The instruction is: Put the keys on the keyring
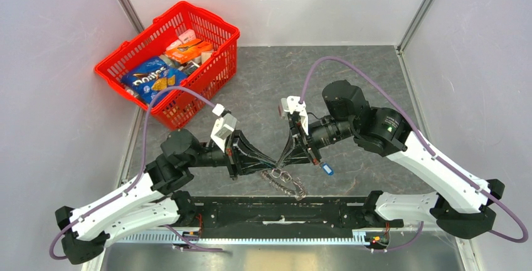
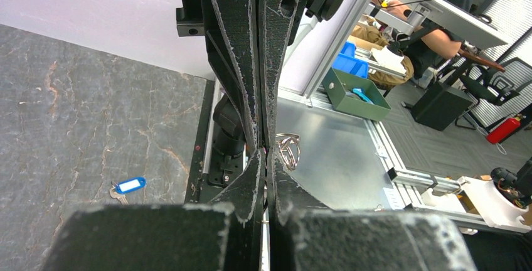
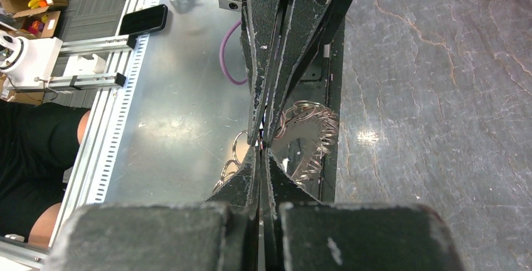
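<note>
— While both arms lean in over the bench [image 1: 376,76], what are their ends doing?

— Left fingers [image 1: 271,164] and right fingers [image 1: 283,160] are each clenched flat, and the two pairs meet tip to tip, head-on. Whether either pair nips any metal, I cannot tell.

— And the rings?

— The rings [image 1: 287,180], a silvery fanned bunch, sit just at five o'clock of that meeting point, near the bench's front edge. From the right wrist the toothed fan shows at two o'clock of the tips. A split ring [image 2: 289,149] stands just beside the left tips, at three o'clock in the left wrist view.

— The blue key?

— The blue-headed key [image 1: 326,169] lies alone on the bench at three o'clock of the tips, apart from the bunch.

— Anything else?

— A red basket [image 1: 201,86] of snack packs, at the bench's ten o'clock corner.
</note>
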`<state>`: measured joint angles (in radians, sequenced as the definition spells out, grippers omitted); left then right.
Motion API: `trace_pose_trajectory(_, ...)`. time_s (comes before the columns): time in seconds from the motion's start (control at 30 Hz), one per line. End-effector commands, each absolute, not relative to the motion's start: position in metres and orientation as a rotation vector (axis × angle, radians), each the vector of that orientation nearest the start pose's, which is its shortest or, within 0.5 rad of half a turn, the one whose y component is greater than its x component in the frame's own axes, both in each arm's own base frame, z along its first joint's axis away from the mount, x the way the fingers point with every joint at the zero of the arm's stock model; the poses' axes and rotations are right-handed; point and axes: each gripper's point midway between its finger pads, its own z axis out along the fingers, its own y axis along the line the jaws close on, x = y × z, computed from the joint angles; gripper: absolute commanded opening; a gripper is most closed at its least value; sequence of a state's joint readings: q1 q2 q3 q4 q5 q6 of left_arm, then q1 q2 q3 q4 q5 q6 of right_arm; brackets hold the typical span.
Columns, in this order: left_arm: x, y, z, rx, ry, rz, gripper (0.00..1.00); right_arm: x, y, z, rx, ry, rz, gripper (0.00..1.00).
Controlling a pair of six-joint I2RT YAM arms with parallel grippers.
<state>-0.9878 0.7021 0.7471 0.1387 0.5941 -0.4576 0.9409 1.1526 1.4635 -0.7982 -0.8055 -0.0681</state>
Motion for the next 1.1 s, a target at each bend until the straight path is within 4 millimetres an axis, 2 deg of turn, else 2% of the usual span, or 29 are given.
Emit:
trace_pose_trajectory(0.0,0.049,-0.286,0.366,0.976,1.273,-1.571,0.02,0.060,0.301,0.407,-1.442,1.388,1.376,0.00)
trace_pose_trajectory(0.17,0.049,-0.284,0.370,0.972,1.242,-1.566,0.02,0.059,0.304,0.413,-1.426,1.371,1.400,0.01)
trace_pose_trajectory(0.3,0.047,-0.282,0.372,0.967,1.220,-1.563,0.02,0.062,0.302,0.416,-1.391,1.370,1.376,0.20)
trace_pose_trajectory(0.43,0.047,-0.281,0.371,0.963,1.215,-1.563,0.02,0.061,0.299,0.422,-1.359,1.358,1.382,0.29)
trace_pose_trajectory(0.5,0.048,-0.281,0.371,0.960,1.215,-1.561,0.02,0.061,0.298,0.427,-1.336,1.352,1.387,0.39)
trace_pose_trajectory(0.6,0.048,-0.280,0.372,0.953,1.207,-1.559,0.02,0.061,0.296,0.431,-1.312,1.345,1.384,0.43)
trace_pose_trajectory(0.7,0.047,-0.278,0.374,0.947,1.197,-1.560,0.02,0.077,0.292,0.427,-1.212,1.408,1.298,0.49)
trace_pose_trajectory(0.8,0.045,-0.276,0.376,0.940,1.188,-1.564,0.02,0.120,0.283,0.407,-0.970,1.577,1.108,0.58)
trace_pose_trajectory(0.87,0.045,-0.274,0.378,0.934,1.183,-1.563,0.02,0.149,0.270,0.384,-0.777,1.715,0.975,0.66)
trace_pose_trajectory(0.93,0.046,-0.272,0.379,0.918,1.182,-1.560,0.02,0.174,0.256,0.352,-0.637,1.845,0.852,0.69)
trace_pose_trajectory(1.07,0.051,-0.269,0.379,0.878,1.197,-1.532,0.02,0.208,0.223,0.259,-0.439,2.258,0.625,0.69)
